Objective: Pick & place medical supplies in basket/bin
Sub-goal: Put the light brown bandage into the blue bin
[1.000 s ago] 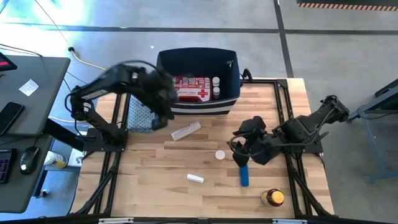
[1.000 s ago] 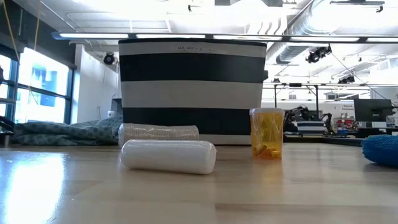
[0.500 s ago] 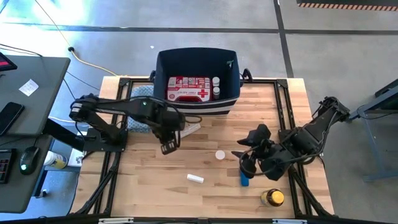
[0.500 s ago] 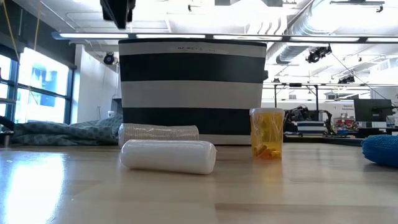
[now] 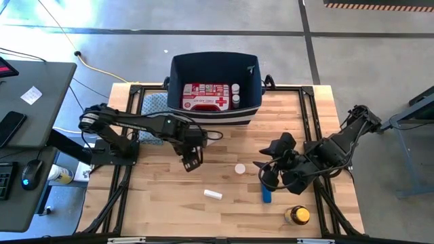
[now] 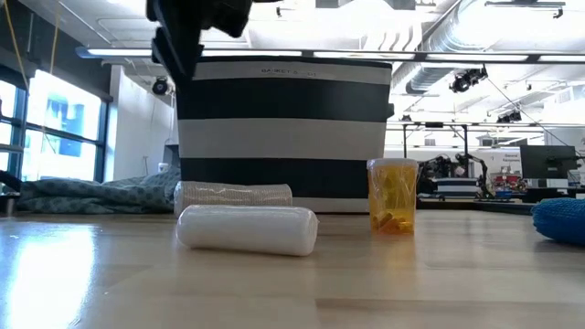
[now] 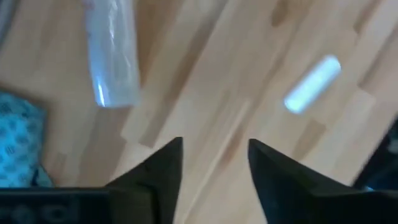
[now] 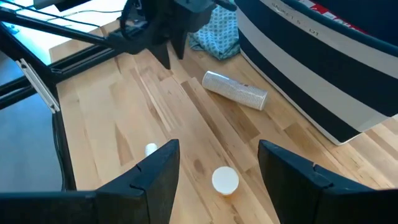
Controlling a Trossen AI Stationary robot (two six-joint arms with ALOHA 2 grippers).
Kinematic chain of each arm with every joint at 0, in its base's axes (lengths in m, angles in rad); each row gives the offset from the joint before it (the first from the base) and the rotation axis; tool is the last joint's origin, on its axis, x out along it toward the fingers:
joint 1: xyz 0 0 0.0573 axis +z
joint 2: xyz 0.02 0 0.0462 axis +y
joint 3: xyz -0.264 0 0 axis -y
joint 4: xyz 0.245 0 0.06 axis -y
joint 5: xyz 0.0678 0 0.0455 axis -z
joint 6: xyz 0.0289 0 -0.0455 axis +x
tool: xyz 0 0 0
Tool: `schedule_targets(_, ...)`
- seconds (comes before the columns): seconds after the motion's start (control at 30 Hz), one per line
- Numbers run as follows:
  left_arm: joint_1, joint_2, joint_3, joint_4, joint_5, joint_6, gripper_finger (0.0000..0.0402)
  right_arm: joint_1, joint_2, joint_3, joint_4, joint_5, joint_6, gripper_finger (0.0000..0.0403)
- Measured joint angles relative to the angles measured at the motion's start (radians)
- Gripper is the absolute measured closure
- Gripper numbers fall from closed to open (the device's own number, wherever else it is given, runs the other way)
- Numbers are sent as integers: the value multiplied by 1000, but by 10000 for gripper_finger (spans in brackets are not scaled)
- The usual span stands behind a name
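The navy bin [image 5: 178, 74] stands at the table's far edge. In it lie a red first-aid kit [image 5: 207, 96] and small white bottles [image 5: 235, 95]. My left gripper [image 5: 191, 161] [image 7: 214, 162] hangs open above bare wood, pointing down, between a clear wrapped roll [image 7: 112, 56] and a small white tube [image 7: 313, 84]. My right gripper [image 5: 264, 177] [image 8: 219, 146] is open above the table, near a white-capped bottle [image 8: 224, 180] and over a blue cylinder [image 5: 266, 195]. A yellow-capped amber bottle [image 5: 296, 215] stands near the front edge.
A blue-green patterned cloth [image 5: 152, 102] lies left of the bin. Black frame rails [image 5: 122, 169] run along the table's left and right sides. Bare wood lies between the two grippers. A desk with a mouse and phone [image 5: 27, 102] stands off to the left.
My left gripper has swung away from the bin toward the table's near side and dropped low over the wood beside the roll, rolling at the wrist as it went. My right gripper has drifted slightly toward the near edge. The supplies on the table have not moved.
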Motion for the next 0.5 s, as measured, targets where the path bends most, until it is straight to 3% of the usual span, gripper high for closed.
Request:
schedule_targets(0.13, -8, 29, 0, 22, -94, 0, 149, 0, 0, 0, -16, 1, 2, 195)
schedule_targets(0.27, -22, 61, -1, 53, -188, 27, 141, 0, 0, 0, -38, 0, 36, 195)
schedule_targets(0.5, -26, 129, 3, 178, -146, 125, 158, 1, 0, -1, -43, 20, 40, 195)
